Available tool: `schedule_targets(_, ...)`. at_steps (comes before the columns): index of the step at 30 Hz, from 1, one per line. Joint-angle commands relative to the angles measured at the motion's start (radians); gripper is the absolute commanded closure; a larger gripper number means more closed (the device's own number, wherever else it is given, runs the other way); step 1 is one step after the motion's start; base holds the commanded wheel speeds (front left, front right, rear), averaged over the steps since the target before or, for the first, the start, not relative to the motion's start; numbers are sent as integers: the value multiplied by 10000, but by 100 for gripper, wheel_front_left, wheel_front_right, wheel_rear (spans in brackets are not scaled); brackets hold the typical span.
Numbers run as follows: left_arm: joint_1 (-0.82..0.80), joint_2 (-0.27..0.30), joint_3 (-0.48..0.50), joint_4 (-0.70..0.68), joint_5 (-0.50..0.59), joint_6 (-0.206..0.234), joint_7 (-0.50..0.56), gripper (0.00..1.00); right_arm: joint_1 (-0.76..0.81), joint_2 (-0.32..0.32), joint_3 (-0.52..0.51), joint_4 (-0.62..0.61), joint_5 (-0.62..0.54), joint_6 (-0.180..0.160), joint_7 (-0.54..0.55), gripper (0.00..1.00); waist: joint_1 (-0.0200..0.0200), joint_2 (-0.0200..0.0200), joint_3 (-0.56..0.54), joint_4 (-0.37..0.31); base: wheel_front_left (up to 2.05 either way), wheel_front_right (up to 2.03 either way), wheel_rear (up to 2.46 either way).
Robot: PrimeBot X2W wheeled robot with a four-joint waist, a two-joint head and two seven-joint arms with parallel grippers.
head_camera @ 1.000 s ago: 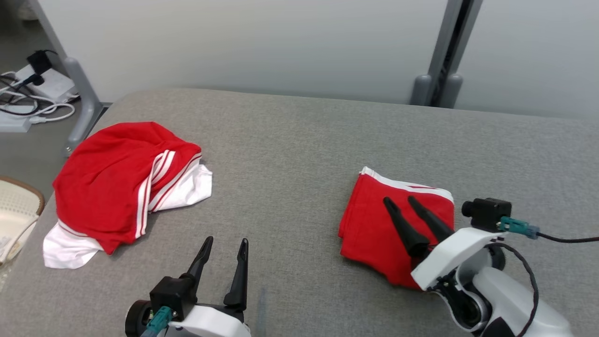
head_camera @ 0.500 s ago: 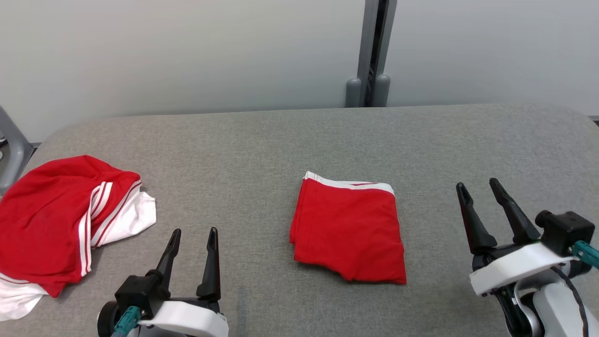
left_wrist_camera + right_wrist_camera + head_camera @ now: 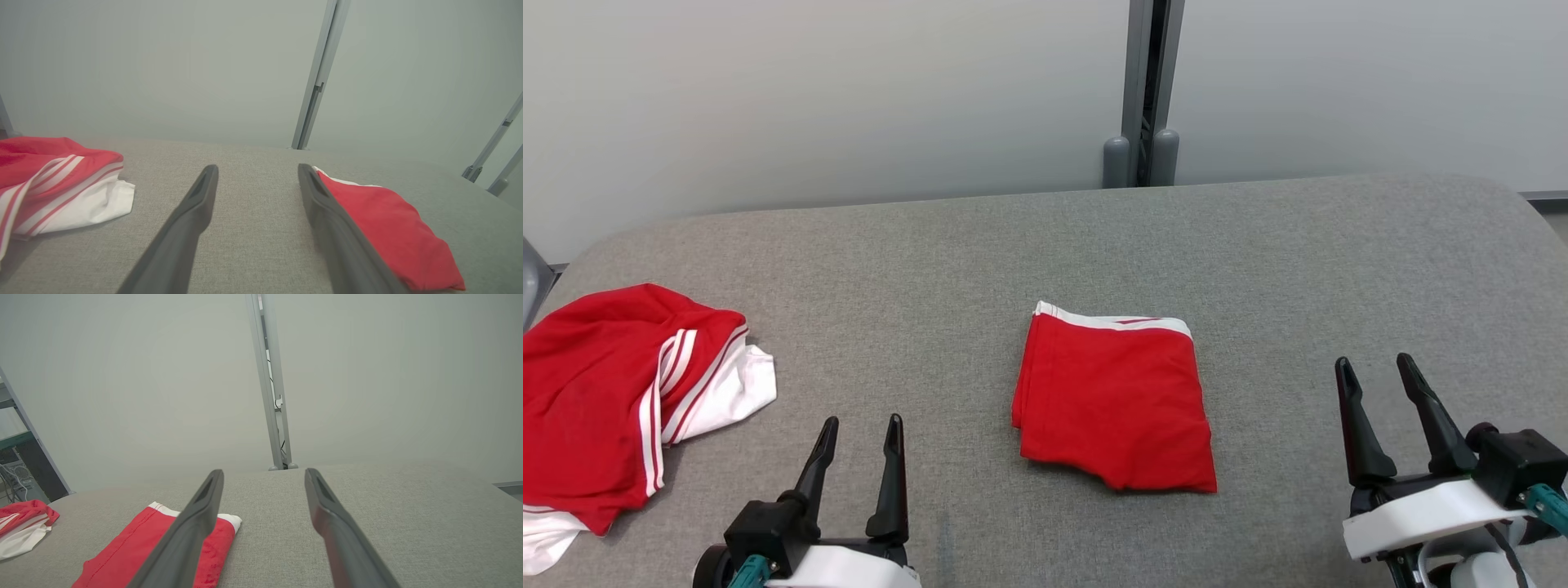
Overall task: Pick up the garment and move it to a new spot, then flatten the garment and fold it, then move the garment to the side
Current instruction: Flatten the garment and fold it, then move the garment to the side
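Note:
A red garment [image 3: 1115, 400] with a white band along its far edge lies folded into a neat rectangle at the middle of the grey table [image 3: 980, 261]. My left gripper [image 3: 862, 422] stands open near the front edge, to the left of the fold and apart from it. My right gripper [image 3: 1373, 361] stands open to the right of the fold, nothing between its fingers. In the left wrist view the folded garment [image 3: 384, 220] lies just right of the open left gripper [image 3: 257, 166]. In the right wrist view the folded garment [image 3: 122, 555] sits left of the open right gripper [image 3: 263, 471].
A second red and white garment [image 3: 613, 392] lies crumpled at the table's left end, also seen as a heap [image 3: 53, 183] in the left wrist view. A grey post [image 3: 1141, 90] stands against the pale wall behind the table. The table's corners are rounded.
The head camera has swung, shifting the whole picture. My right gripper, which hung over the folded garment a second ago, has drawn back to its right. The garment lies still.

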Motion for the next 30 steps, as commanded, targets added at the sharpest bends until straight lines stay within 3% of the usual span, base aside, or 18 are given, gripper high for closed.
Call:
schedule_targets(1, 99, 40, -16, -58, 52, 40, -39, 0, 164, 6, -28, -65, -148, 0, -54, 0, 0, -1, 3, 26, 0, 0, 0)
schedule_targets(23, 135, 39, -168, -167, 178, 60, -39, 0, 241, 83, 34, 18, -197, 0, -55, 0, 0, -1, -25, 227, 0, 0, 0)
schedule_targets(30, 97, 41, -233, -41, 201, -4, -39, 0, 183, 153, -94, 93, 292, 0, -55, 0, 0, -1, -34, 257, 0, 0, 0)
